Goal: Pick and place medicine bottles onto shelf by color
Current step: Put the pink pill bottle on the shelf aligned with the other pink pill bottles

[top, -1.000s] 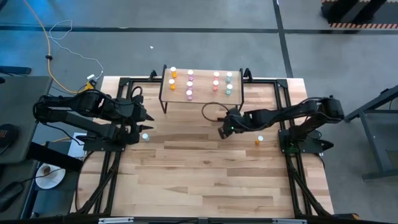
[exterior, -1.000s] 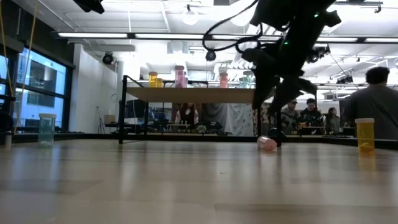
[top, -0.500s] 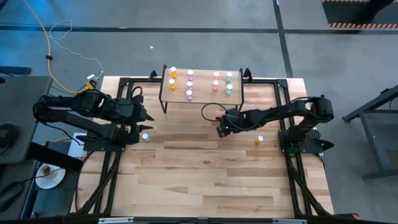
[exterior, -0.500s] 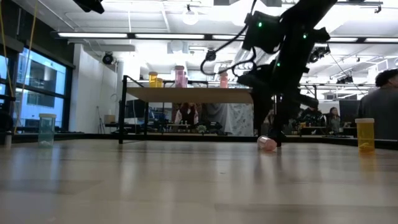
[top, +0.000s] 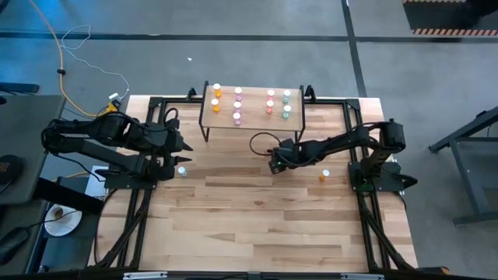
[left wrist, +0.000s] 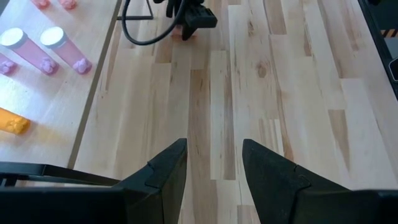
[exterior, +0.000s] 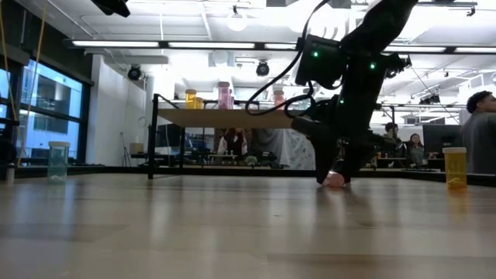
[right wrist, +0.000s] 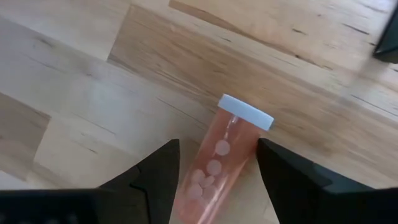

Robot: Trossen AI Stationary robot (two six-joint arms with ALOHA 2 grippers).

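Note:
The shelf (top: 253, 106) stands at the table's far middle with several orange, pink, red and teal bottles upright on it. A pink bottle (right wrist: 219, 154) with a white cap lies on its side on the table. My right gripper (top: 274, 164) is low over it and open, one finger on each side of its body, with a small gap at each. The bottle and gripper also show in the low view (exterior: 335, 180). A teal bottle (top: 182, 171) and an orange bottle (top: 323, 176) stand upright on the table. My left gripper (left wrist: 214, 168) waits open and empty at the table's left.
The right arm's cable (top: 261, 140) loops over the table just in front of the shelf. Black frame rails (top: 354, 132) run along the table's left and right sides. The table's near half is bare wood (top: 257, 225). People show in the room beyond the table (exterior: 477, 132).
My right gripper has gone down to the table and a little toward the table's left edge, and now stands astride the lying pink bottle. The bottle has stayed where it was.

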